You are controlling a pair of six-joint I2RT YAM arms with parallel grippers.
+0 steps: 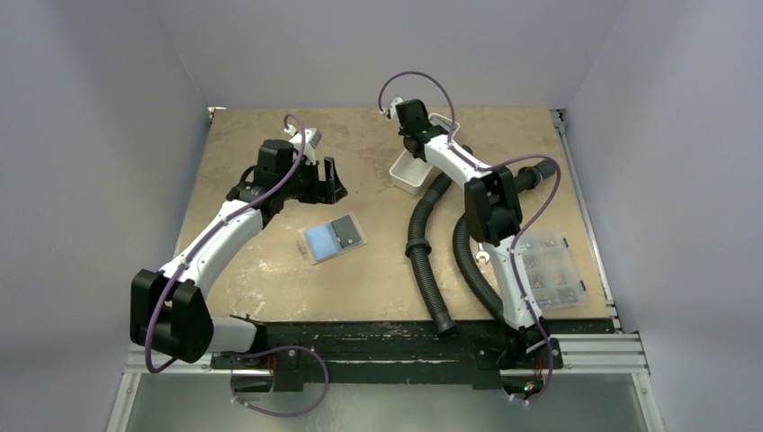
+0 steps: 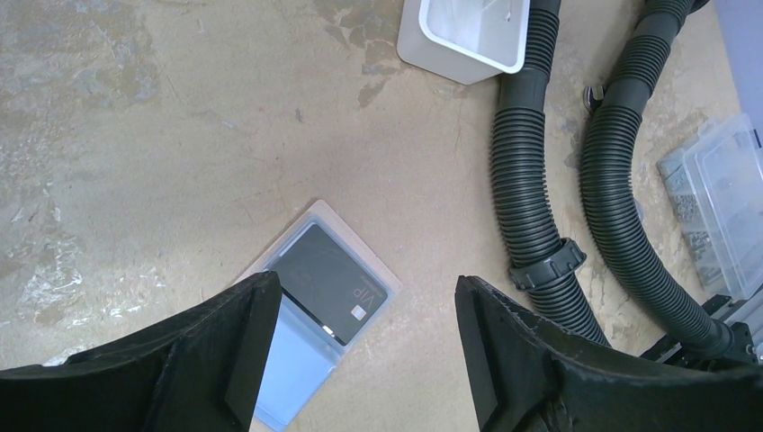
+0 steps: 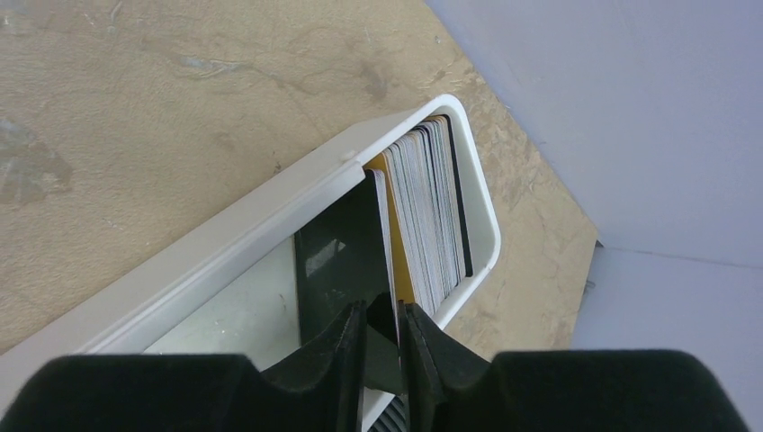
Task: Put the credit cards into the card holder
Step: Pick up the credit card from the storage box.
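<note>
The right fingers (image 3: 382,328) stand nearly closed but do not yet pinch the upper edge of a thin black plastic card (image 3: 335,270). It leans away from a stack of upright plastic cards (image 3: 432,207), an orange-tan one showing near the front, packed into the end of a white rectangular plastic tray (image 3: 270,211) at the far side of the bench (image 3: 135,108).

We judge this to be the pick-up step. Next, the card needs a pinch and a straight lift clear of its neighbours, then a carry to the holder.

The left fingers (image 2: 369,360) hang wide apart, holding nothing, above the small open tan card holder (image 2: 358,255). It lies flat mid-bench, with a second black card (image 2: 333,283) in one pocket and a light blue card (image 2: 297,378) in the other.
</note>
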